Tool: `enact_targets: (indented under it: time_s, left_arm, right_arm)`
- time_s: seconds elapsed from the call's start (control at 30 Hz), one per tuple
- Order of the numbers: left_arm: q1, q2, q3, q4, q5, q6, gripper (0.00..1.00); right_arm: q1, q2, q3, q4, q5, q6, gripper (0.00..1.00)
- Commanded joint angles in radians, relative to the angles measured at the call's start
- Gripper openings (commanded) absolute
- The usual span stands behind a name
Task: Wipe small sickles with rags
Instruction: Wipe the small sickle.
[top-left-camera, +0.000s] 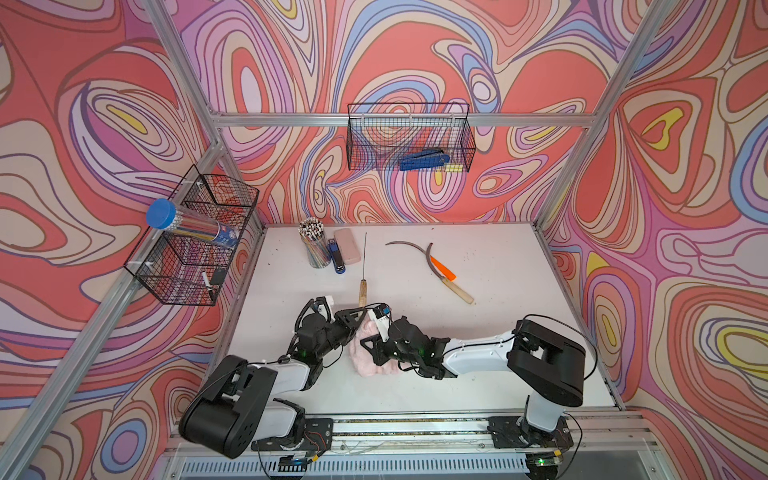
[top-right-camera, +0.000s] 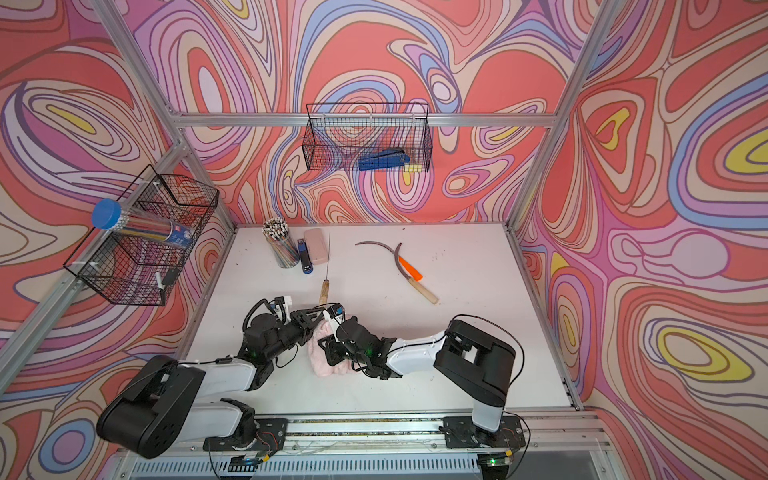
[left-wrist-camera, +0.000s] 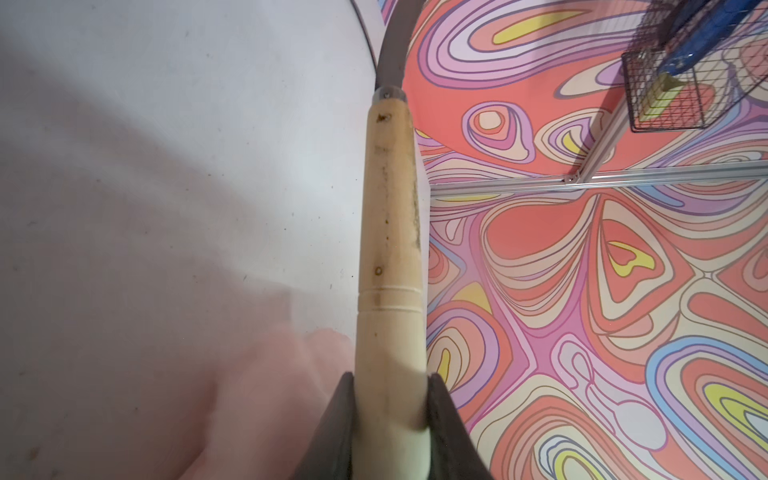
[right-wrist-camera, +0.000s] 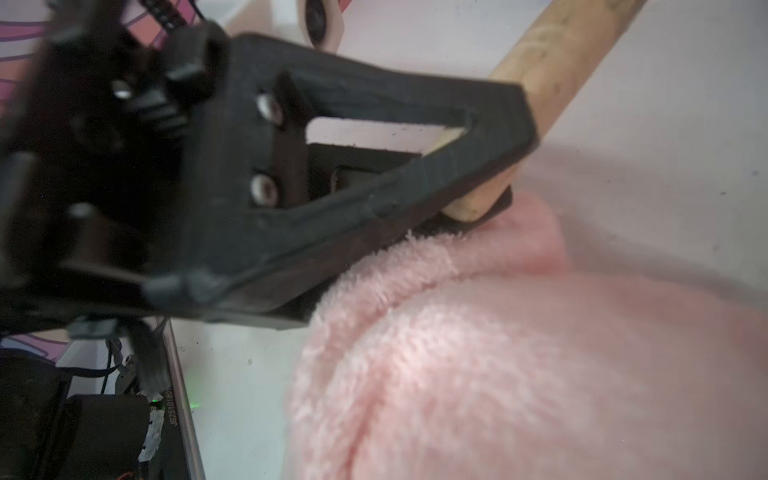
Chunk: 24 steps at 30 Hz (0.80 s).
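Note:
My left gripper (left-wrist-camera: 390, 376) is shut on the pale wooden handle (left-wrist-camera: 390, 232) of one small sickle. In both top views that handle (top-left-camera: 360, 296) (top-right-camera: 322, 293) points away from me, with its dark blade (top-left-camera: 364, 257) showing edge-on as a thin line. The fluffy pink rag (top-left-camera: 370, 361) (right-wrist-camera: 498, 353) lies bunched just below the left gripper (top-left-camera: 353, 314). My right gripper (top-left-camera: 372, 343) is shut on the rag, its jaws in plain sight in both top views. Two more sickles lie crossed at the back right, one with an orange handle (top-left-camera: 444, 269) and one with a wooden handle (top-left-camera: 457, 290).
At the back left of the table stand a cup of pencils (top-left-camera: 314, 245), a blue stapler (top-left-camera: 337, 257) and a smooth pink case (top-left-camera: 347, 245). A wire basket (top-left-camera: 195, 237) on the left wall holds a blue-capped tube. Another basket (top-left-camera: 409, 137) on the back wall holds a blue tool.

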Motion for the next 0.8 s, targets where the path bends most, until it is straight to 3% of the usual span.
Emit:
enact_targets:
  time_s: [0.0,0.13,0.4,0.57,0.77]
  left_arm:
    - [0.005,-0.082,0.007,-0.148,0.007,0.031,0.00]
    - [0.005,-0.112,-0.033,-0.122,-0.028,0.022,0.00]
    - [0.005,-0.224,-0.033,-0.240,-0.058,0.055,0.00]
    - [0.006,-0.299,-0.028,-0.328,-0.084,0.080,0.00]
    - [0.005,-0.286,-0.018,-0.338,-0.083,0.090,0.00]
  right_arm:
    - [-0.011,0.047,0.061,0.006,-0.034,-0.010,0.00]
    - [-0.013,0.044,0.079,0.000,-0.016,-0.020,0.00]
    - [-0.055,-0.037,0.030,0.007,-0.017,-0.020,0.00]
    - [-0.054,-0.037,0.064,-0.001,-0.086,-0.025,0.00]
    - [-0.011,-0.017,0.118,-0.026,-0.112,-0.038,0.00]
